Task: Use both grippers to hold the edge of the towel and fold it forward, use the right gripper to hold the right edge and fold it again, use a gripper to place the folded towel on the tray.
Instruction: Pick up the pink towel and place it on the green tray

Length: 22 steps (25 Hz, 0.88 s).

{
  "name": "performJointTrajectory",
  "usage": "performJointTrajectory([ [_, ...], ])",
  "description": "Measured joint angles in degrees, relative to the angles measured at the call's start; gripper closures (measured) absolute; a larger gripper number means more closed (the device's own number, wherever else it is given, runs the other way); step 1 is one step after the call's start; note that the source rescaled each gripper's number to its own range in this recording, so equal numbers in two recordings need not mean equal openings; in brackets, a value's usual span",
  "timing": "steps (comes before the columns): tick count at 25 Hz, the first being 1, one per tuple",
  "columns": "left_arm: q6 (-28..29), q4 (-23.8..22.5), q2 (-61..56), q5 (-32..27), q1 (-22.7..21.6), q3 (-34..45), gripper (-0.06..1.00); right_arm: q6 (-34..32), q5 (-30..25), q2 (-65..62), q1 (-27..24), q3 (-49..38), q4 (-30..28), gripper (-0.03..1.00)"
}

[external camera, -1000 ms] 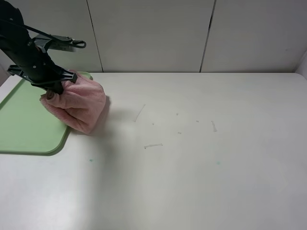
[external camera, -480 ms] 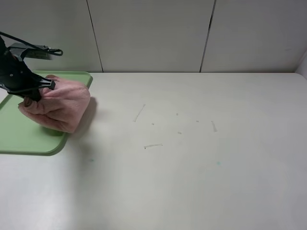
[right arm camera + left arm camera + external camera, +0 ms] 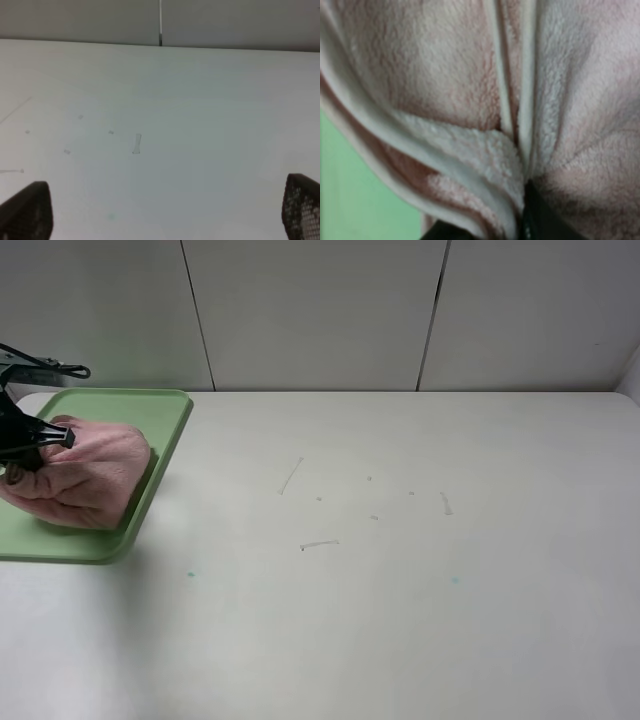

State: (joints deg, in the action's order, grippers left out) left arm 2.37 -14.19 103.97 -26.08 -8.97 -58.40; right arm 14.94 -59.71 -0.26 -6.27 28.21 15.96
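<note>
The pink towel [image 3: 85,475] is bunched into a folded bundle over the light-green tray [image 3: 160,415] at the table's far left, its lower side resting on or just above the tray floor. My left gripper [image 3: 25,445] is shut on the bundle's left side. Plush folds and a pale hem of the towel [image 3: 445,90] fill the left wrist view, pinched at a black finger [image 3: 540,220], with a strip of the tray [image 3: 345,200] beside them. My right gripper [image 3: 165,212] stands open over bare table, its fingertips [image 3: 30,210] wide apart and holding nothing. It is outside the exterior view.
The white table [image 3: 420,590] stretches to the right of the tray, with a few small scuffs and tape scraps [image 3: 320,544] near its middle. A panelled grey wall [image 3: 320,310] runs along the table's far edge.
My left gripper has carried the towel bundle leftward, from over the tray's right rim to above the tray's floor. The right gripper's view shows no movement.
</note>
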Motion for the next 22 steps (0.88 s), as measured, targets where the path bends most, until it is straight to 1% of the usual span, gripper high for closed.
performJointTrajectory([
  [3,0.0,-1.9,0.0,0.0,-0.2,0.0,0.83,0.0,0.0,0.0,0.0,0.0,0.0,-0.03],
  [8,-0.1,-2.3,0.0,0.5,-0.2,0.0,0.83,0.0,0.0,0.0,0.0,0.0,0.0,-0.03],
  [10,-0.1,-2.4,0.0,0.7,-0.2,0.0,0.79,0.0,0.0,0.0,0.0,0.0,0.0,-0.03],
  [11,-0.3,-2.4,0.0,0.8,-0.2,0.0,0.73,0.0,0.0,0.0,0.0,0.0,0.0,-0.03],
  [12,-0.9,-2.4,0.0,0.8,-0.2,0.0,0.62,0.0,0.0,0.0,0.0,0.0,0.0,-0.03],
  [15,-2.4,-2.5,-0.1,1.0,-0.2,0.0,0.18,0.0,0.0,0.0,0.0,0.0,0.0,-0.03],
  [16,-2.8,-2.5,-0.1,1.1,-0.2,0.0,0.09,0.0,0.0,0.0,0.0,0.0,0.0,-0.03],
  [18,-2.9,-2.5,-0.1,1.1,-0.3,0.0,0.01,0.0,0.0,0.0,0.0,0.0,0.0,-0.03],
  [20,-3.0,-2.5,-0.1,1.0,-0.3,0.0,-0.03,0.0,0.0,0.0,0.0,0.0,0.0,-0.03],
  [22,-3.1,-2.5,-0.1,0.8,-0.3,0.0,-0.04,0.0,0.0,0.0,0.0,0.0,0.0,-0.03],
])
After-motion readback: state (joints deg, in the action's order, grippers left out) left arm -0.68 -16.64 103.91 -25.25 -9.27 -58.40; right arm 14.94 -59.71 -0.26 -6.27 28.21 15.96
